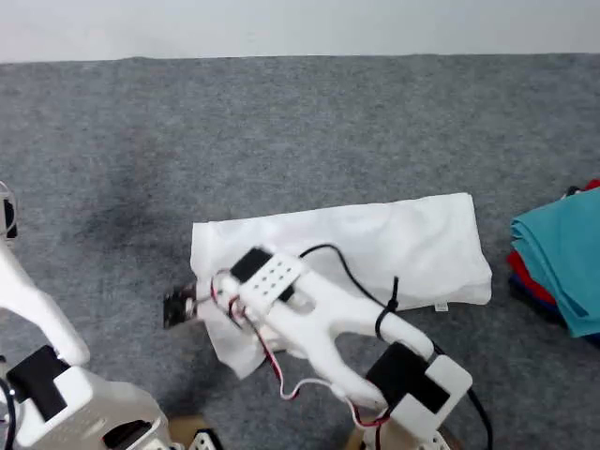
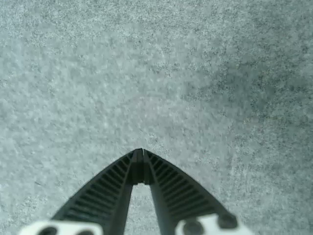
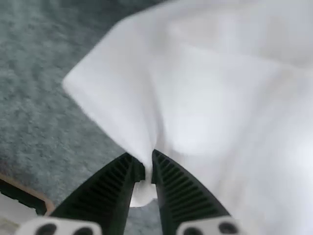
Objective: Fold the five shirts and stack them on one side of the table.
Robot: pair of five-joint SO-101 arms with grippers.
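A white shirt (image 1: pixel 375 248) lies partly folded on the grey table, a long rectangle across the middle. My right gripper (image 1: pixel 199 306) is at the shirt's near-left corner. In the right wrist view, the right gripper (image 3: pixel 145 169) is shut on a pinch of the white shirt (image 3: pixel 210 98), and the cloth bunches up between the fingers. My left gripper (image 2: pixel 142 153) is shut with nothing in it and hangs over bare grey table (image 2: pixel 156 73). The left arm (image 1: pixel 37 319) stands at the near-left of the table.
A stack of folded shirts (image 1: pixel 562 258) sits at the table's right edge, teal on top, with red and dark blue below. A bare stretch of grey table (image 1: pixel 281 131) lies behind the white shirt and to its left.
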